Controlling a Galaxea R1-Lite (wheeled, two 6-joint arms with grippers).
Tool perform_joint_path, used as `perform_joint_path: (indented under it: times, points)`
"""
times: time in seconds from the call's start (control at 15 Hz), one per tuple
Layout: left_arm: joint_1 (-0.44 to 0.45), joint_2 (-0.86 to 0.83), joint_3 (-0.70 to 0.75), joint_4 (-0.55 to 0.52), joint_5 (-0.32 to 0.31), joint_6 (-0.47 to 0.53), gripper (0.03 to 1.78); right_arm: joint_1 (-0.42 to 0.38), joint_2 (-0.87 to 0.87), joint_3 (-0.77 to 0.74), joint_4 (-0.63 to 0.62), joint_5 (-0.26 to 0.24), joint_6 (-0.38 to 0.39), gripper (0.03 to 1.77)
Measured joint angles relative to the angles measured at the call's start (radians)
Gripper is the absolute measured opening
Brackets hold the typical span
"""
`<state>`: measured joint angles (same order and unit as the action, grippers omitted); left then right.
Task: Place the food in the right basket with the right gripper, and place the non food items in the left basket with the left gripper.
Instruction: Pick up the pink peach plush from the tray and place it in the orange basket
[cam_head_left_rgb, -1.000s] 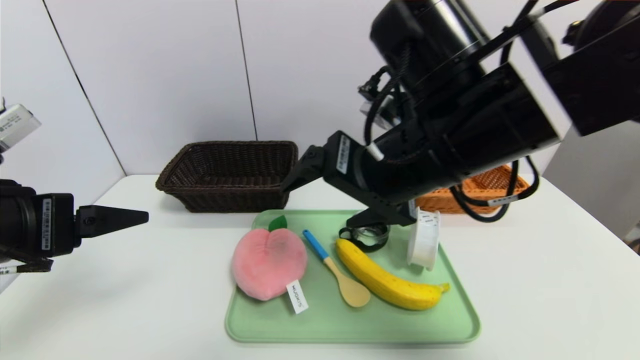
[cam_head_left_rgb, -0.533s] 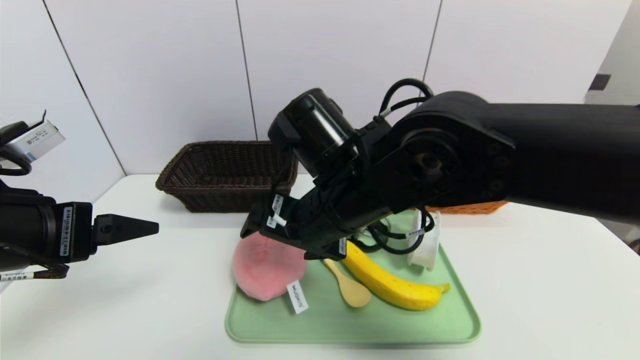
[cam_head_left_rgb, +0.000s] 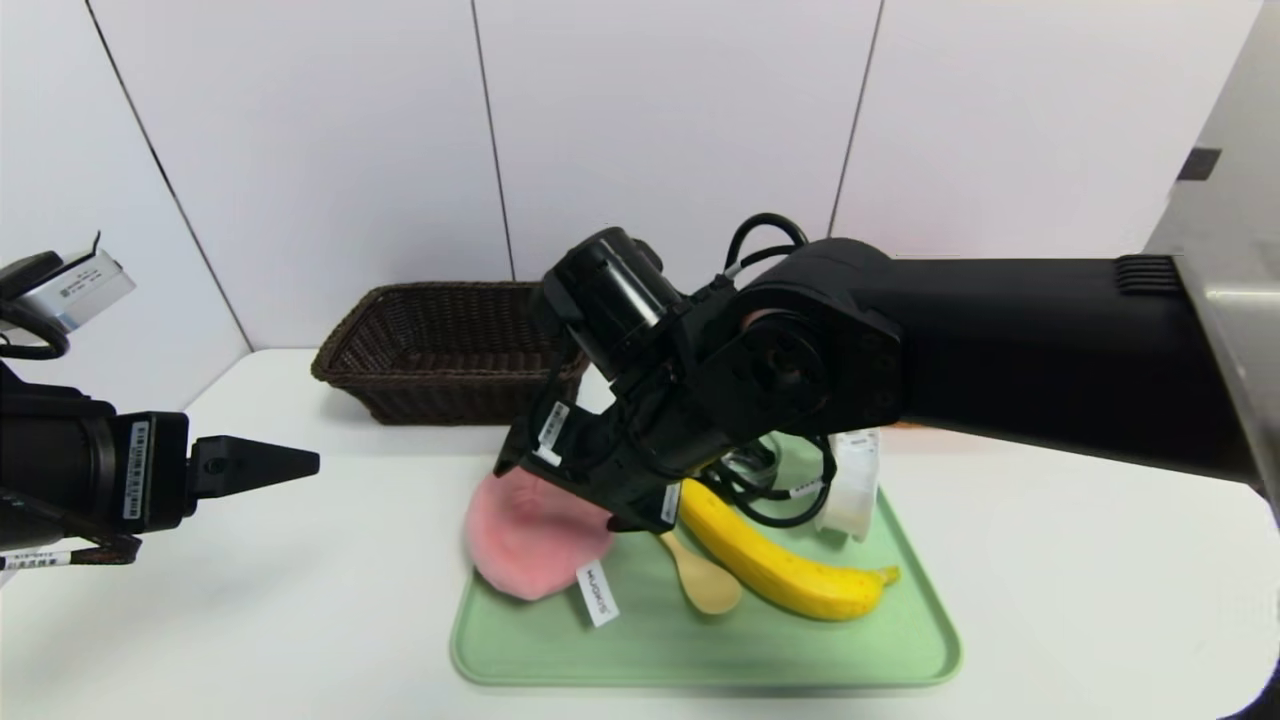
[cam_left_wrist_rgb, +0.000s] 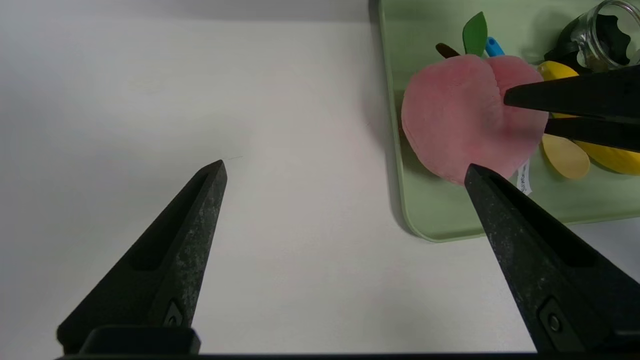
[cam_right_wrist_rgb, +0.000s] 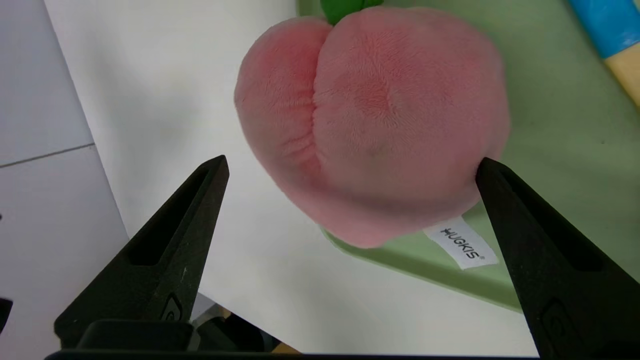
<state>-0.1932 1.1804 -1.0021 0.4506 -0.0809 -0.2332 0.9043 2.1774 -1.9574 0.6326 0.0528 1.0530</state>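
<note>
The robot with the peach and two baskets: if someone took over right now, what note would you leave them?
Right gripper: open, over the plush peach, not gripping it.
Left gripper: open and empty, above the table, left of the tray.
On the tray: peach, banana, spoon, glass cup, white tape roll.
Done: no item seen in the dark basket; the orange basket is mostly hidden.
Left: peach and banana to the orange basket; spoon, cup and tape roll to the dark one.
</note>
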Motion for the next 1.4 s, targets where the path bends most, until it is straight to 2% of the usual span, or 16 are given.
perform_joint_path:
  times: [0.33, 1.4]
  points:
    - [0.000, -0.007, 0.018, -0.001, 0.000, 0.000, 1.69, -0.016, 0.036, 0.001, -0.001, 0.013, 0.038, 1.70]
    - [-0.001, -0.004, 0.023, -0.004, -0.002, 0.000, 1.69, -0.016, 0.069, 0.000, 0.015, 0.033, 0.050, 1.71]
